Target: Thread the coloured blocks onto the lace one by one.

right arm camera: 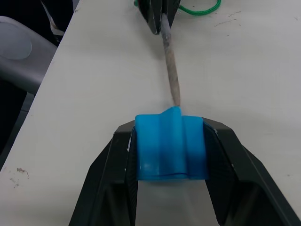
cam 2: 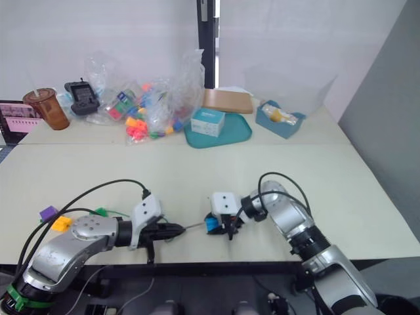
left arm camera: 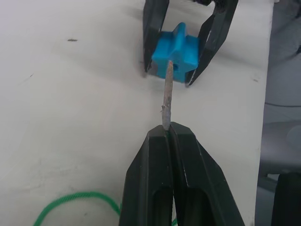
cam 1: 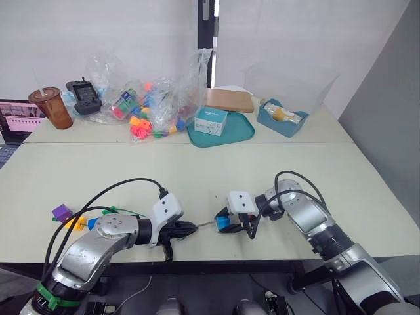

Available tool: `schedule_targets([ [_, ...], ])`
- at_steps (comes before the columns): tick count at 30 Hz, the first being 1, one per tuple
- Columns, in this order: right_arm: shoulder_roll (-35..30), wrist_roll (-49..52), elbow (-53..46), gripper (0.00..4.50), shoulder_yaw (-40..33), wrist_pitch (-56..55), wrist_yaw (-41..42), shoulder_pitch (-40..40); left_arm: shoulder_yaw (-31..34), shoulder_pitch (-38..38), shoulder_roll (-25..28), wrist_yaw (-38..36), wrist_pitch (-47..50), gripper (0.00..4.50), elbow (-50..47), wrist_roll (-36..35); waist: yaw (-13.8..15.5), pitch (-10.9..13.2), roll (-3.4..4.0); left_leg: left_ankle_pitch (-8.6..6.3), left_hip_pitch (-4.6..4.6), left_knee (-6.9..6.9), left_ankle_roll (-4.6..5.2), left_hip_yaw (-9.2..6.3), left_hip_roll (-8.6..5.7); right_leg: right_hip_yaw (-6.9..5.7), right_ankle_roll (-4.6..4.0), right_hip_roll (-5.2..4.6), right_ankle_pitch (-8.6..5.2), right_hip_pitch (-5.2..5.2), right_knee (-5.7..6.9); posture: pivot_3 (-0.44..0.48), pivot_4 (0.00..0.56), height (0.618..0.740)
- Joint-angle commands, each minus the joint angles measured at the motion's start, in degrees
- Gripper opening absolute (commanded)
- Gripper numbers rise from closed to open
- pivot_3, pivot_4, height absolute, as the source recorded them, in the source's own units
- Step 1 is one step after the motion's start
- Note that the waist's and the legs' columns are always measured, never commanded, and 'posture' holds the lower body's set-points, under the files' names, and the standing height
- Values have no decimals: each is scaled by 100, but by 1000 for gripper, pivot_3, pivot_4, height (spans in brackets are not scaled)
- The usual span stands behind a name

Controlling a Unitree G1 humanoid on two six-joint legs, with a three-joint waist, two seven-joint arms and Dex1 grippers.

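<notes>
Grippers are facing each other low over the near edge of the table (cam 1: 275,170), tips almost meeting. Left gripper (left arm camera: 168,134) is pinching its two black fingers tight on the lace (left arm camera: 80,202), clamping it at the base of the stiff grey needle tip (left arm camera: 166,96), which is sticking straight out ahead of the fingers. Right gripper (right arm camera: 170,141) is squeezing the light blue block (right arm camera: 170,143) between its fingers, one finger on each side of it, and is presenting it to the needle.

Needle point is touching the face of the light blue block right at its middle; whether it is entering the hole or only resting against it I cannot tell. Green cord is trailing back behind the left gripper, curling across the tabletop beside the arm.

Further out behind the left arm, the waiting blocks are sitting together near the table edge: the purple block (cam 1: 62,212) outermost, the orange-yellow block (cam 1: 77,223) just beside it, a dark blue block (cam 1: 92,223) next to that, and the green block (cam 1: 113,210) close by, partly hidden by a black cable (cam 1: 125,184) looping over the arm.
</notes>
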Motion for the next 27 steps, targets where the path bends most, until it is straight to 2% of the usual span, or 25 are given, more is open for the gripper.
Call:
schedule_targets([
  [1, -43, -39, -125, 1366, -47, 79, -30, 53, -6, -72, -6, -10, 20, 0, -90, -15, 0, 0, 0, 0, 0, 0, 0, 0, 0, 0, 0, 0, 0, 0, 0, 0, 150, 740],
  [19, -127, -50, -310, 1366, -11, 221, 46, 103, -128, -114, -32, -79, 205, 0, -209, -40, 2, 0, 0, 0, -2, 5, 0, 0, 0, 0, 0, 0, 0, 0, 0, 0, 150, 740],
  [27, -170, -66, -408, 1366, 46, 270, 112, 133, -330, -356, -239, -41, 265, 0, -100, 10, 13, 0, 0, 0, -5, 10, 1, -1, -1, -1, 0, -1, 0, 2, 0, 0, 150, 740],
])
